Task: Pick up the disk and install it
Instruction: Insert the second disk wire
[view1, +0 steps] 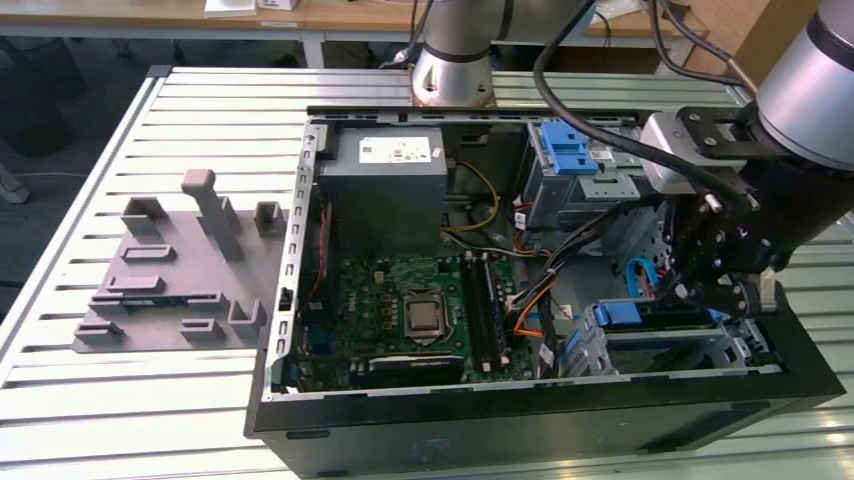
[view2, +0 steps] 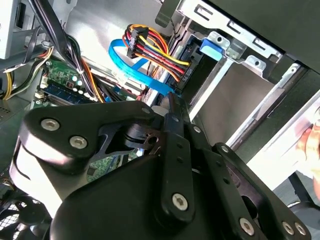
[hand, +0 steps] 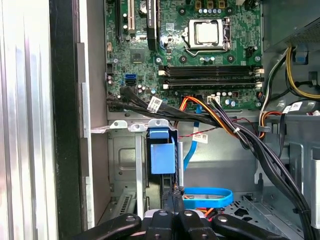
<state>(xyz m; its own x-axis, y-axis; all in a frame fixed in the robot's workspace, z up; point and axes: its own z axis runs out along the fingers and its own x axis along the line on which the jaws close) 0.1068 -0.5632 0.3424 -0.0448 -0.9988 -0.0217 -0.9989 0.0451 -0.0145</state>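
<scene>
Disk (hand: 162, 152), rigid, fairly heavy and shock-sensitive, stands edge-up in the drive cage just ahead of the gripper (hand: 172, 207), whose fingers pinch its rear edge.

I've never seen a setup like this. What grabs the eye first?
An open computer case lies on a slatted metal table, its green motherboard bare in the middle. At the exterior view's right, the black gripper reaches into the case by a blue-railed drive bay. A grey fixture block sits at the left.
</scene>
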